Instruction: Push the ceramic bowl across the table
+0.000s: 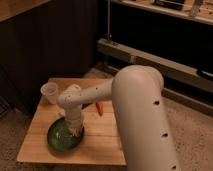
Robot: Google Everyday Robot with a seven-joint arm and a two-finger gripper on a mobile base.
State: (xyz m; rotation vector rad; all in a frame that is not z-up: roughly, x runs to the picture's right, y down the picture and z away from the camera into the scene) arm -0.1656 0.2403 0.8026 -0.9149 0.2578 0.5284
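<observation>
The dark-green ceramic bowl (pixel 62 137) sits near the front left of the light wooden table (pixel 102 147). My white arm reaches in from the right and bends down over the bowl. My gripper (pixel 74 131) is down at the bowl's right inner side, touching it or just above it. A small translucent plastic cup (pixel 50 92) stands at the table's back left, just behind the arm's wrist.
A small orange object (pixel 99 108) lies on the table to the right of the wrist. A dark cabinet wall stands behind the table. A low metal shelf rail (pixel 150 60) runs at the back right. Carpet floor surrounds the table.
</observation>
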